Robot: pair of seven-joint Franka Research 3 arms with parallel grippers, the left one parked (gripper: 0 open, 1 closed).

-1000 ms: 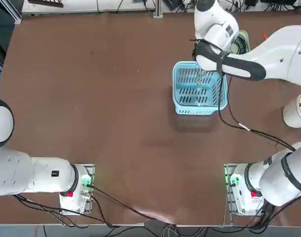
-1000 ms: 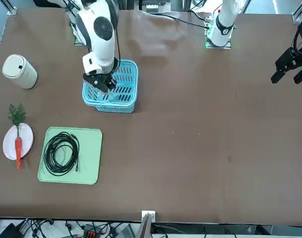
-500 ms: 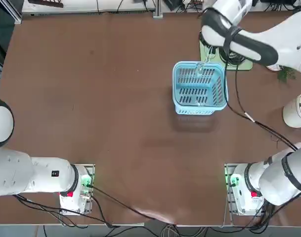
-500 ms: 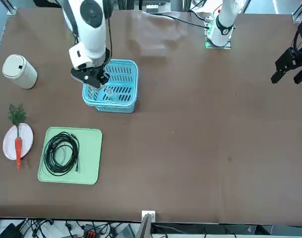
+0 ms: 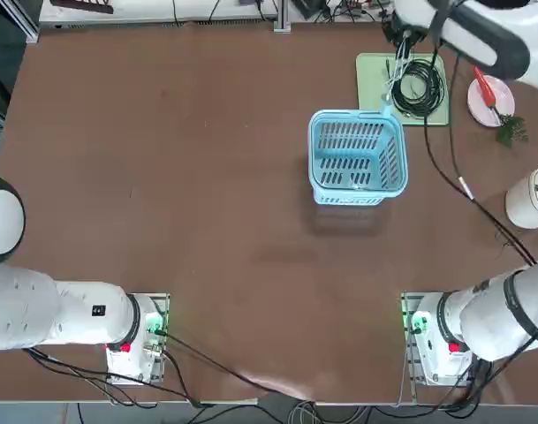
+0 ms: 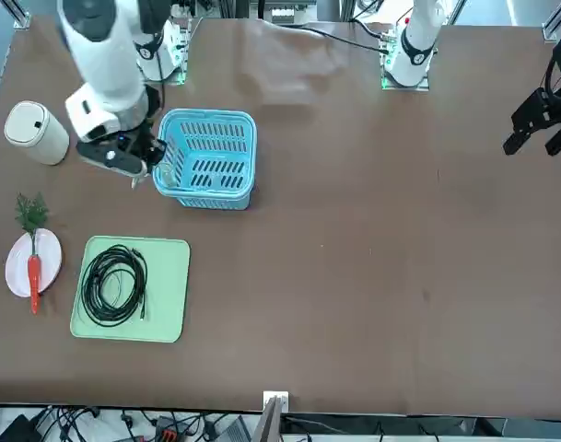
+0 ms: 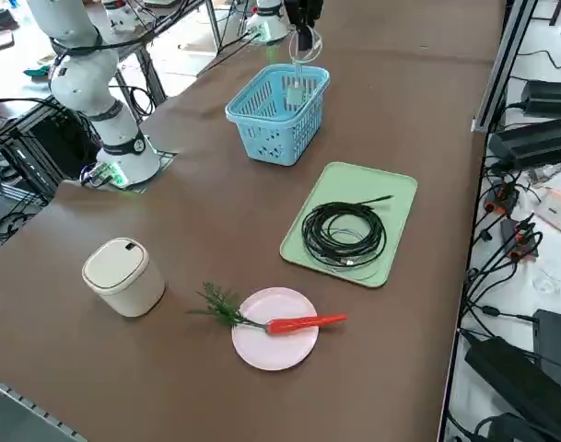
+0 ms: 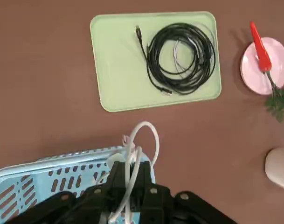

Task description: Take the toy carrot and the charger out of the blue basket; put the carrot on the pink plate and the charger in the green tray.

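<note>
My right gripper (image 8: 128, 176) is shut on the charger's white cord (image 8: 155, 142) and hangs above the blue basket's (image 5: 357, 157) rim on the side facing the green tray (image 5: 367, 66). The whitish charger block (image 7: 294, 92) dangles under the gripper (image 7: 303, 23), level with the basket's (image 7: 275, 115) rim. The toy carrot (image 6: 33, 273) lies on the pink plate (image 6: 17, 262) with its green tuft over the plate's edge. Plate (image 8: 253, 70) and carrot (image 8: 259, 46) sit just beyond the tray (image 8: 118, 60).
A coiled black cable (image 5: 417, 87) fills much of the green tray. A white lidded bin (image 5: 529, 199) stands near the table's right edge, beside the plate (image 5: 503, 97). The basket shows nothing else inside.
My gripper rose out of the basket and moved toward the green tray, pulling the white cord and charger up with it. Basket, carrot and plate stayed put.
</note>
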